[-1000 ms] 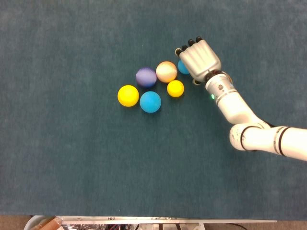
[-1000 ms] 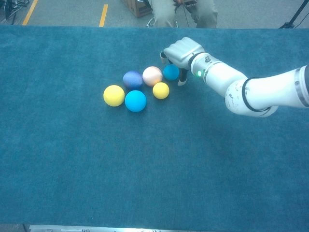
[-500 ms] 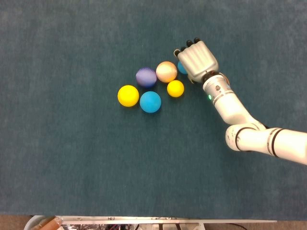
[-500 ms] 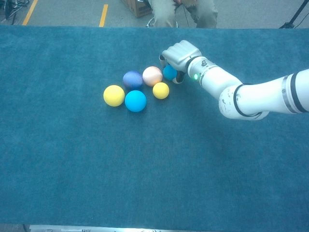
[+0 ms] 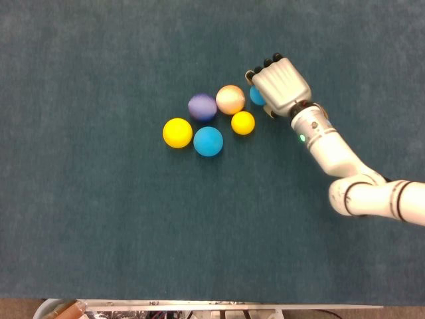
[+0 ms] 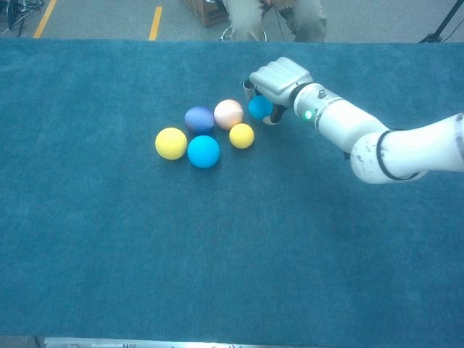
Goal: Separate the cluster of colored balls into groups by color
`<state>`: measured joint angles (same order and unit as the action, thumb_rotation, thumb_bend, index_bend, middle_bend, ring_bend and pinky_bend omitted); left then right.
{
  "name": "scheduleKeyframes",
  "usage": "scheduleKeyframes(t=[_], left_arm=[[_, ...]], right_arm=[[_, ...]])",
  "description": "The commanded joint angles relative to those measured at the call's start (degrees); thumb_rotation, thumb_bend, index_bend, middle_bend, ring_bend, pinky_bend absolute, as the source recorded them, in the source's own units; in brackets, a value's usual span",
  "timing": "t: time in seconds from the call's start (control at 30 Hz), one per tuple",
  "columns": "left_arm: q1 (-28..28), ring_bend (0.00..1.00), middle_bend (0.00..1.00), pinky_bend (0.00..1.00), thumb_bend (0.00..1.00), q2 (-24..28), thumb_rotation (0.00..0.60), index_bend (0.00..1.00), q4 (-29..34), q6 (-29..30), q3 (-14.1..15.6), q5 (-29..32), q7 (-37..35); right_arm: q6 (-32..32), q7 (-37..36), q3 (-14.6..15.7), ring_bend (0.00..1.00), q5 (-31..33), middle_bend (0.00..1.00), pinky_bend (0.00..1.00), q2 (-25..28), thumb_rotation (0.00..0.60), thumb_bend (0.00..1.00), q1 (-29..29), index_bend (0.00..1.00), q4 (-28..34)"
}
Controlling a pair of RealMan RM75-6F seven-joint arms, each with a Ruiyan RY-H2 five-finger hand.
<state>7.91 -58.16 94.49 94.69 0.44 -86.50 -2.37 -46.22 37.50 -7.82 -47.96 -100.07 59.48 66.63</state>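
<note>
The small blue ball (image 6: 259, 107) sits at the right end of the cluster, a little toward the far edge of the teal surface (image 6: 109, 254), and the right hand (image 6: 278, 78) is cupped over it with its fingers curled down around the ball. It looks gripped, or very nearly so (whether it has left the surface cannot be told). The left hand appears in neither view.

The risk from here is a loose hold: a smooth round ball caught only by fingertips could squirt out and roll, and the nearest thing to strike is the peach ball (image 6: 228, 114), just beside it. A knock there would pass along to the purple ball (image 6: 199, 119) touching it, scattering what is meant to be sorted. Dragging the ball sideways instead of lifting it would carry the same danger.

The small yellow ball (image 6: 241, 135) lies just nearer, to the left of the hand. The large blue ball (image 6: 203, 151) and large yellow ball (image 6: 171, 143) rest together further left, clear of the hand. A seated person (image 6: 275, 18) is beyond the far edge.
</note>
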Motion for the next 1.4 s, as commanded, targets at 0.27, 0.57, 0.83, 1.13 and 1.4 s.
scheduleKeyframes(t=[0.27,0.57,0.83,1.13,1.4], left_arm=[[-0.77,0.24,0.27,0.20,0.34,-0.07,0.600,0.27,0.67,-0.72,-0.15,-0.63,0.99],[-1.34,0.24,0.27,0.20,0.34,-0.13,0.600,0.27,1.64,-1.26,-0.04,-1.24,2.53],[-1.81,0.24,0.27,0.20,0.34,-0.35,0.600,0.27,2.36,-1.66,0.09,-1.82,3.64],[-2.01,0.24,0.27,0.20,0.34,-0.47,0.600,0.27,2.65,-1.92,0.17,-1.81,4.11],[-2.12,0.24,0.27,0.20,0.34,-0.71,0.600,0.27,2.66,-2.06,0.28,-1.84,4.14]], right_arm=[[-6.50,-9.07,5.53,0.30,-17.53,0.55,0.25,17.22,0.600,0.29,-7.78,0.44,23.21],[-8.28,-14.05,12.66,0.31,-30.86,0.55,0.25,24.07,0.600,0.29,-12.46,0.44,30.32],[-9.03,-14.63,17.93,0.30,-38.79,0.55,0.25,25.13,0.600,0.29,-16.00,0.44,30.52],[-10.29,-15.73,21.11,0.29,-44.87,0.54,0.25,25.93,0.600,0.28,-19.20,0.44,28.83],[-9.41,-14.88,22.39,0.26,-46.98,0.49,0.25,25.12,0.600,0.26,-21.34,0.44,27.34]])
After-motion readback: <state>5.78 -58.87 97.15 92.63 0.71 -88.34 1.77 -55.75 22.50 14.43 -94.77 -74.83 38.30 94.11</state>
